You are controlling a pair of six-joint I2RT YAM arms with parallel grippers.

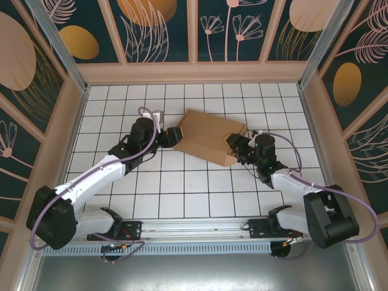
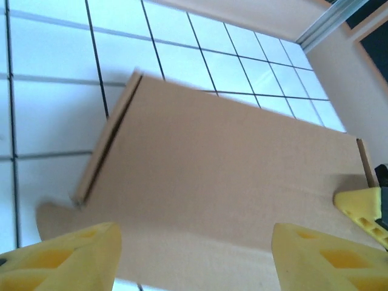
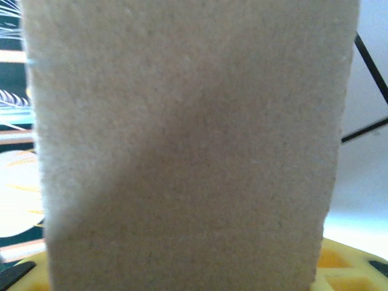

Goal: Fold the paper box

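The paper box (image 1: pixel 209 138) is a plain brown, flat cardboard shape lying askew in the middle of the white tiled floor. My left gripper (image 1: pixel 171 134) sits at its left corner. In the left wrist view its yellow fingers (image 2: pixel 66 254) stand wide open with the box's near edge (image 2: pixel 200 182) between and beyond them. My right gripper (image 1: pixel 234 146) is at the box's right end. One of its yellow fingers (image 2: pixel 362 209) rests on the box's top face. Cardboard (image 3: pixel 188 139) covers nearly the whole right wrist view, and yellow finger edges (image 3: pixel 339 267) peek out below it.
Beige walls (image 1: pixel 194 73) enclose the tiled floor on three sides. A rounded flap (image 2: pixel 51 221) sticks out at the box's near left. Open tiles (image 1: pixel 182 188) lie between the box and the arm bases.
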